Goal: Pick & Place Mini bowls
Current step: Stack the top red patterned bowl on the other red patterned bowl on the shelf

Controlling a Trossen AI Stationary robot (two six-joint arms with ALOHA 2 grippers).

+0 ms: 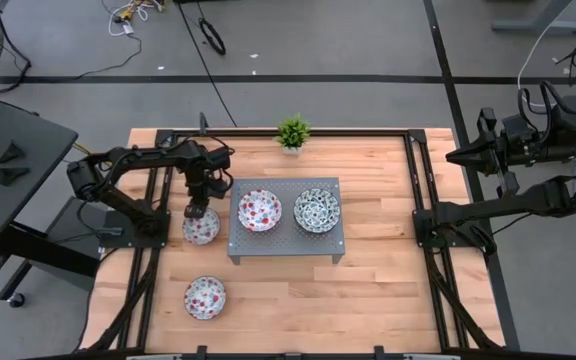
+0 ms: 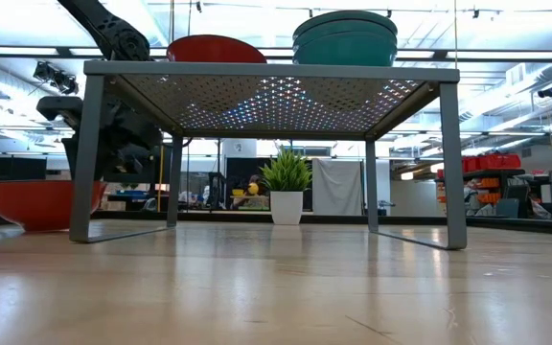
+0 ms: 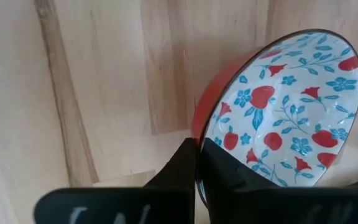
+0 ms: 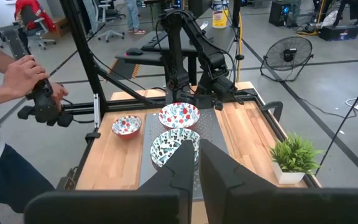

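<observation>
My left gripper [image 1: 200, 208] stands over a red floral mini bowl [image 1: 201, 229] on the table just left of the grey perforated rack [image 1: 286, 247], and is shut on the bowl's rim. On the rack rest another red floral bowl [image 1: 259, 210] and a dark blue-green bowl [image 1: 316, 210]. In the low view the blue-green one shows as a stack [image 2: 345, 38]. A third red floral bowl [image 1: 205, 297] sits on the table nearer the near edge. My right gripper [image 1: 465, 156] waits shut beyond the table's right edge, touching nothing. My left gripper pinches the bowl's rim [image 3: 202, 124], one finger [image 3: 182, 163] on the red outer wall and the other [image 3: 225, 168] inside on the patterned face. The fingers come from above, pointing down. In the low view the bowl [image 2: 41, 203] sits level with its bottom at the table top; I cannot tell whether it is lifted.
A small green potted plant [image 1: 292, 132] stands at the table's far edge behind the rack. Black frame rails run along the table's left [image 1: 148, 262] and right sides. Bare wood lies right of the rack and toward the near edge. A person's hands [image 4: 27, 74] hold a controller beyond the table.
</observation>
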